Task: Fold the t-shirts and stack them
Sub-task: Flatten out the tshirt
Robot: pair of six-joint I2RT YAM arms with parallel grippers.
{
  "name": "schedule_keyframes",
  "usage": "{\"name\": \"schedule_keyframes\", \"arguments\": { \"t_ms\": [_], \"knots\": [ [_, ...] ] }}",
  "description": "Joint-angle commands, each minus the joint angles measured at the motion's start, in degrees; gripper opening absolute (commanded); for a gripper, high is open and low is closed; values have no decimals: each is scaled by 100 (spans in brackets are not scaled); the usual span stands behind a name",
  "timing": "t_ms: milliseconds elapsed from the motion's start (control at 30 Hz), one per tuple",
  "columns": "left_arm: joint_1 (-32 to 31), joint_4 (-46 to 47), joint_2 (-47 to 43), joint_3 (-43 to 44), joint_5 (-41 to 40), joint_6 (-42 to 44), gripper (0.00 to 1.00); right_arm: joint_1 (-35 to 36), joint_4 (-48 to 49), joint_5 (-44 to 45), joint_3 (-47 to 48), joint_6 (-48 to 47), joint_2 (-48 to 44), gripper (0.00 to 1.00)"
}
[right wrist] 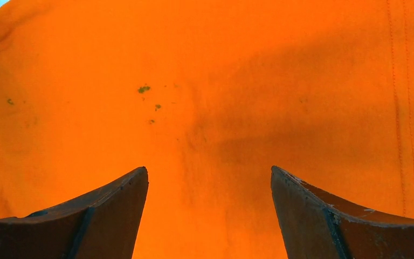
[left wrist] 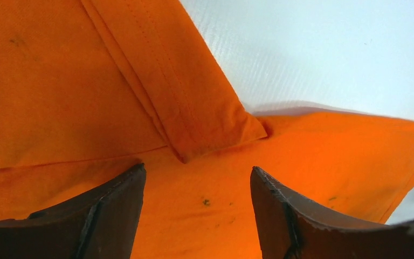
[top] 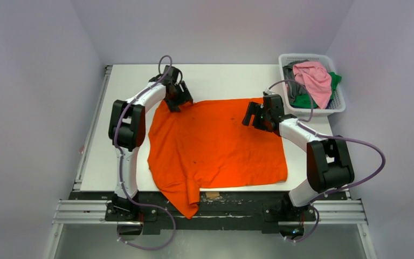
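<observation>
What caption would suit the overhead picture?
Left pincer and right pincer poised over a spread orange t-shirt.

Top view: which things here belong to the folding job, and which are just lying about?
Job: orange t-shirt spread on the table; pink shirt, green shirt and grey shirt heaped in the basket.
Lying about: the basket itself, at the far right corner; the table.

Buried and cropped cloth
The grey t-shirt [top: 294, 83] lies mostly under the pink t-shirt [top: 317, 81] in the basket [top: 302, 56]; both wrist views cut off part of the orange t-shirt [top: 215, 145].
</observation>
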Motion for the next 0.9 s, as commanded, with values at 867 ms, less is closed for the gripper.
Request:
{"name": "schedule_keyframes", "arguments": {
  "t_ms": [867],
  "knots": [
    [-136,1911,3162,4792,-321,-1649,54,15,212,-137,-122,-95,-54,80]
  ]
}}
